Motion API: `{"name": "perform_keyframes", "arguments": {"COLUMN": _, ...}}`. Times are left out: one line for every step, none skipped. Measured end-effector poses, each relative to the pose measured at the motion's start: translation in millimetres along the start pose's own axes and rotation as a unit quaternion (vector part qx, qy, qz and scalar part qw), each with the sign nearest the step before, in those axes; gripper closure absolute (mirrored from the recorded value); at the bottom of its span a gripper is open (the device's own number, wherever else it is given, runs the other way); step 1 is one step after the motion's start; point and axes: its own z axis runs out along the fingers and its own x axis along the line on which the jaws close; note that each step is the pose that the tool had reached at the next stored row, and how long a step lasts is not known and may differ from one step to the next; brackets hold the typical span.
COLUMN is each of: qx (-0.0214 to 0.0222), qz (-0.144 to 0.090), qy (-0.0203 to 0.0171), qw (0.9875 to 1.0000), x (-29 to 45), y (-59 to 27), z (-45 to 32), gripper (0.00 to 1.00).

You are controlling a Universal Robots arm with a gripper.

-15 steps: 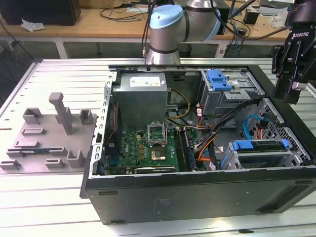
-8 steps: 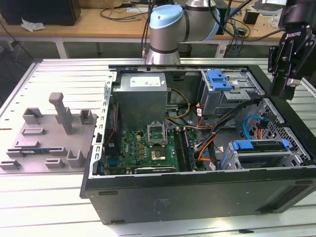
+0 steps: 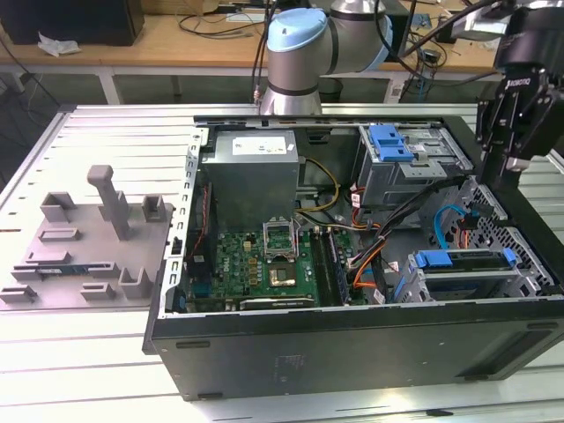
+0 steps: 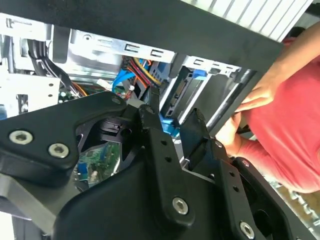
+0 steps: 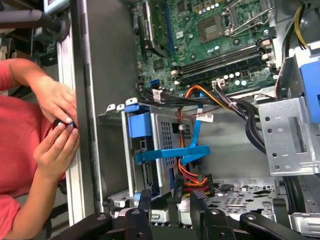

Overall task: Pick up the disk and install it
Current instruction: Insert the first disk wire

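- Disk (image 3: pixel 460 259) sits slotted in the lower drive cage (image 3: pixel 467 284), in the corner of the open computer case (image 3: pixel 352 348) towards the exterior view's right; the blue carrier bracket faces up.
- In the first wrist view the disk (image 5: pixel 141 127) shows its blue bracket at the cage mouth, with a blue cable (image 5: pixel 192 145) and orange wires just beside it.
- The gripper (image 3: pixel 507 159) hangs above the case wall on the exterior view's right, well apart from the disk.
- Its fingers (image 5: pixel 145 200) are spread, with nothing between them in both wrist views (image 4: pixel 174 107); they point down into the case near the cage.
- A separate blue latch (image 3: pixel 392 141) tops the upper metal cage further back.
- The motherboard (image 3: pixel 273 260) lies flat in the middle of the case.
- A person in a red sleeve has one hand (image 5: pixel 57 100) and the other hand (image 5: pixel 52 150) at the outer edge of the case wall, fingertips touching.
- A grey fixture (image 3: pixel 88 238) stands on the slatted table (image 3: pixel 88 352) at the exterior view's left, beside the case.
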Motion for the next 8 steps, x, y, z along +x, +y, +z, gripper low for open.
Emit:
{"name": "perform_keyframes", "arguments": {"qx": -0.0039, "qz": 0.007, "qy": -0.0004, "qw": 1.0000, "x": -0.9, "y": -0.1, "z": 1.5, "gripper": 0.56}}
{"name": "perform_keyframes", "arguments": {"qx": -0.0077, "qz": 0.013, "qy": -0.0009, "qw": 0.9999, "x": -1.8, "y": -0.2, "z": 3.0, "gripper": 0.56}}
{"name": "perform_keyframes", "arguments": {"qx": -0.0130, "qz": 0.022, "qy": -0.0015, "qw": 0.9997, "x": -3.1, "y": -0.4, "z": 5.2, "gripper": 0.56}}
{"name": "perform_keyframes", "arguments": {"qx": -0.0157, "qz": 0.026, "qy": -0.0018, "qw": 0.9995, "x": -4.0, "y": -0.5, "z": 6.7, "gripper": 0.56}}
{"name": "perform_keyframes", "arguments": {"qx": -0.0175, "qz": 0.029, "qy": -0.0020, "qw": 0.9994, "x": -4.9, "y": -0.8, "z": 8.1, "gripper": 0.56}}
{"name": "perform_keyframes", "arguments": {"qx": -0.0179, "qz": 0.030, "qy": -0.0021, "qw": 0.9994, "x": -5.5, "y": -1.1, "z": 9.0, "gripper": 0.56}}
{"name": "perform_keyframes", "arguments": {"qx": -0.0180, "qz": 0.030, "qy": -0.0020, "qw": 0.9994, "x": -5.4, "y": -1.1, "z": 9.1, "gripper": 0.56}}
{"name": "perform_keyframes", "arguments": {"qx": -0.0180, "qz": 0.030, "qy": -0.0019, "qw": 0.9994, "x": -5.4, "y": -1.1, "z": 9.1, "gripper": 0.56}}
